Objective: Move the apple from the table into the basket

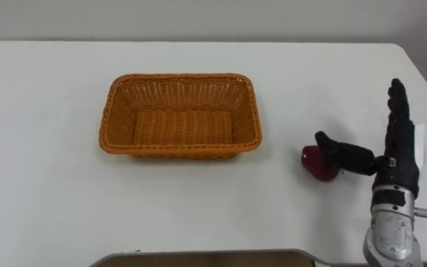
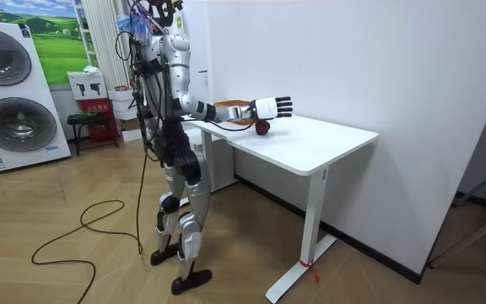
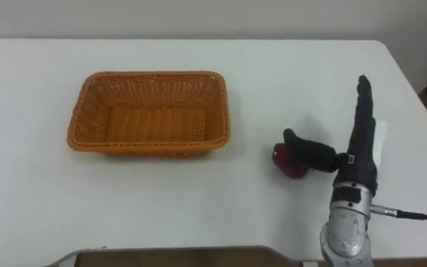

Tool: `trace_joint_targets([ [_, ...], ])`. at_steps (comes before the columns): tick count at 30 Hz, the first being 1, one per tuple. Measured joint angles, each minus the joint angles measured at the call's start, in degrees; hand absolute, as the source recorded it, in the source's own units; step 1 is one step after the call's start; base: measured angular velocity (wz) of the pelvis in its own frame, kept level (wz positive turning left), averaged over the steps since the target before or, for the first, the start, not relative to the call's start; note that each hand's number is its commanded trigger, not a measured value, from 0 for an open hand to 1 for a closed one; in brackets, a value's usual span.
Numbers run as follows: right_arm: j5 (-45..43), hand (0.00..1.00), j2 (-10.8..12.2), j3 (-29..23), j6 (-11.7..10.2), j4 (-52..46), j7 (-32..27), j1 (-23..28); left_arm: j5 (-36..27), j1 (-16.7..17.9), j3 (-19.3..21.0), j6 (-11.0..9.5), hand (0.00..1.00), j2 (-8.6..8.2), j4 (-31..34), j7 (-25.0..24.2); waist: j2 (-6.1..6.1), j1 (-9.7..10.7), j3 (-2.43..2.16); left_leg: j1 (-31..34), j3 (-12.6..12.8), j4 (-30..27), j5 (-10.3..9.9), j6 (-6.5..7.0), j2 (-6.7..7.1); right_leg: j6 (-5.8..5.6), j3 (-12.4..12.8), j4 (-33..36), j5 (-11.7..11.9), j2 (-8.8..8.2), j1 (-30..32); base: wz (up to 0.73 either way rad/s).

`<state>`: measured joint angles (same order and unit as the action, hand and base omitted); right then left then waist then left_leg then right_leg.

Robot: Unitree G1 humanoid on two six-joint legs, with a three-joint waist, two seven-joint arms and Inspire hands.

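Basket (image 1: 180,76) on worktop (image 1: 43,133), left of centre. Apple (image 1: 314,164) on worktop, right of basket, apart from it, slightly nearer robot. Right robot hand (image 1: 397,152) right of apple, above worktop, fingers pointing away from robot, thumb reaching left over apple. Room view: robot stands at worktop's long side on room view's left; worktop along wall; washing machine (image 2: 11,93) well behind robot.

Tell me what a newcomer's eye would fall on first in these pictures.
The empty orange wicker basket stands out at the middle of the white table. To its right lies a dark red apple, with the robot's right hand beside it, fingers straight and thumb reaching over the apple.
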<state>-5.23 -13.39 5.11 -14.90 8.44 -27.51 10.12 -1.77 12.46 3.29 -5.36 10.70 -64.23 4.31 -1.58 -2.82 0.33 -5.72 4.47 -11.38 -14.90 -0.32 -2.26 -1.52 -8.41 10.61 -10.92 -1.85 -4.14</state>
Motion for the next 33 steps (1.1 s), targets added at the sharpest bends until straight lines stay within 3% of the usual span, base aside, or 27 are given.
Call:
trace_joint_targets([
  [10, -2.3, 0.0, 0.0, 1.7, 0.0, 0.6, 5.3, 3.2, -0.1, -0.8, -0.1, -0.7, 0.0, -0.13, 0.1, -1.1, 0.17, -0.8, -0.08, 0.1, 0.0, 0.1, 0.0, -0.02, 0.01, 0.0, 0.0, 0.0, 0.0, 0.02, -0.2, 0.0],
  [16, -2.5, 0.0, -0.1, 2.2, -0.2, 7.5, 7.8, 3.3, 0.0, -0.4, -0.1, -1.3, 0.0, -0.16, 0.1, -1.0, -0.03, -1.5, -0.03, -0.8, -0.1, 0.4, 0.0, -0.05, 0.0, -0.01, -0.1, -0.2, 0.0, 0.03, -1.0, 0.0],
  [19, -2.5, 0.01, -0.1, 2.3, -1.5, 9.5, 8.6, 3.2, 0.0, -0.3, -0.1, -1.5, 0.0, -0.15, 0.1, -0.9, -0.33, -1.6, -0.08, -1.1, -0.1, 0.5, 0.1, -0.11, 0.0, 0.0, -0.3, -0.3, 0.0, 0.03, -1.5, 0.02],
  [20, -2.5, 0.24, -0.1, 2.3, -1.7, 10.1, 8.9, 3.1, 0.1, -0.3, -0.1, -1.5, 0.0, -0.14, 0.1, -0.9, -0.46, -1.5, -0.14, -1.1, -0.1, 0.4, 0.1, -0.11, 0.0, 0.0, -0.3, -0.3, 0.0, 0.03, -1.5, 0.04],
  [22, -2.3, 0.89, 0.0, 2.3, -2.1, 11.4, 9.2, 2.4, 0.1, -0.3, -0.1, -1.5, 0.0, -0.16, 0.1, -0.9, -0.85, -1.6, -0.17, -1.1, -0.2, 0.3, 0.1, -0.12, 0.0, 0.01, -0.3, -0.3, 0.0, 0.01, -1.6, 0.0],
  [23, -2.2, 1.0, 0.0, 2.3, -2.0, 12.0, 9.6, 2.0, -0.1, -0.3, -0.1, -1.5, 0.0, -0.16, 0.1, -0.9, -1.02, -1.6, -0.16, -1.0, -0.3, 0.0, 0.1, -0.12, 0.0, 0.03, -0.4, -0.3, 0.0, 0.01, -1.6, 0.0],
  [33, -2.4, 1.0, -0.2, -1.2, -2.9, 16.7, 8.7, -1.2, -0.4, -0.3, -0.1, -1.5, 0.0, -0.16, 0.1, -0.8, -0.94, -1.3, -0.22, -0.9, -0.4, -0.3, 0.1, -0.13, -0.02, 0.07, -0.5, 0.0, 0.1, -0.01, -1.7, 0.0],
])
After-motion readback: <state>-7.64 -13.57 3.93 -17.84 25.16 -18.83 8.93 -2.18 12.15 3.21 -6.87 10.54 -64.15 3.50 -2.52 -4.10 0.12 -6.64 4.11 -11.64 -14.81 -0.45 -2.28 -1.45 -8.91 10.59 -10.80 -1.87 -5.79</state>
